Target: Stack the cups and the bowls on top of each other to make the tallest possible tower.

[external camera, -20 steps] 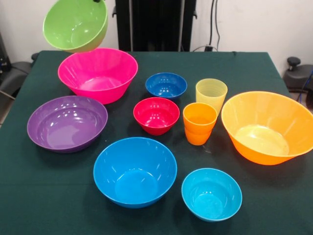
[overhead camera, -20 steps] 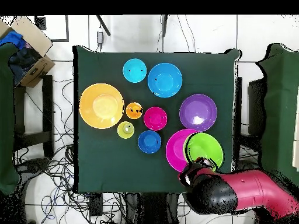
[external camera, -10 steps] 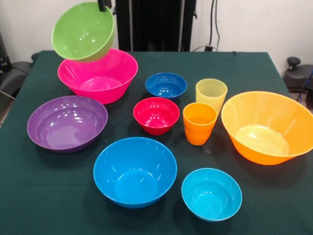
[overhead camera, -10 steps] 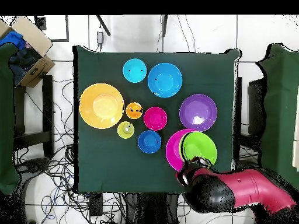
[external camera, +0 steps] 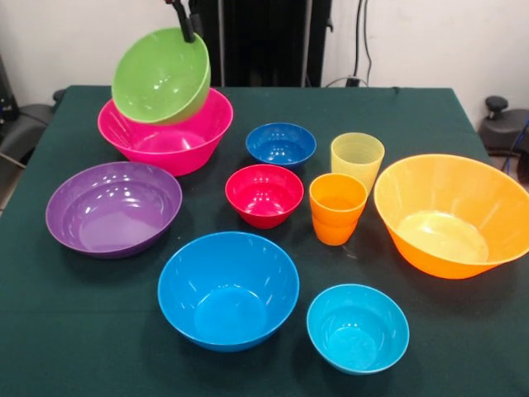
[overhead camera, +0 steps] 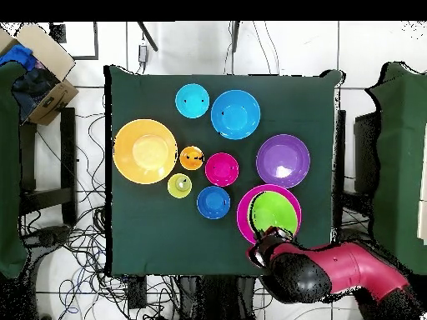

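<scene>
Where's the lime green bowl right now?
Front view, upper left: lime green bowl hangs tilted from the gripper, over the large pink bowl.

Dark green tablecloth (external camera: 413,116) covers square table (overhead camera: 125,242). White wall (external camera: 413,41) behind; black cable (external camera: 361,41) hangs down it. Pale tiled floor (overhead camera: 375,42) around table, strewn with tangled cables (overhead camera: 75,242). Cardboard box (overhead camera: 46,62) at one corner. Black chair (external camera: 504,124) beside table edge.
</scene>
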Tool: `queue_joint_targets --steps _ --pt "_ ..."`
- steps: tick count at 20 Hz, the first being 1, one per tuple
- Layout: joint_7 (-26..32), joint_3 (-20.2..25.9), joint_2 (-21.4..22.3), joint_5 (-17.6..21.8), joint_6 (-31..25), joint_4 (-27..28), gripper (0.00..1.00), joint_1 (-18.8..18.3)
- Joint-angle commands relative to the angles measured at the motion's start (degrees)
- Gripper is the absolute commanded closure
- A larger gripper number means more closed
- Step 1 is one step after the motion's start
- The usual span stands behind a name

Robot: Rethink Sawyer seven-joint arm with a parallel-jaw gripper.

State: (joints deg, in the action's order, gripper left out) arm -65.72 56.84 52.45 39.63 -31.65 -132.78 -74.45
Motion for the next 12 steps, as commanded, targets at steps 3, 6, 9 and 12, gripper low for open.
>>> queue_joint_targets --steps 3,6,9,12 --pt "0.85 -3.67 -7.47 7.78 3.44 1.24 1.0 0.5" --pt "1.43 -4.68 -9.99 10.85 4.38 2.35 1.0 -0.02" --pt "2.96 -4.37 -11.65 12.18 3.9 3.44 1.0 -1.05" --pt "3.98 -4.13 -12.75 14.77 4.41 4.71 1.0 -1.48"
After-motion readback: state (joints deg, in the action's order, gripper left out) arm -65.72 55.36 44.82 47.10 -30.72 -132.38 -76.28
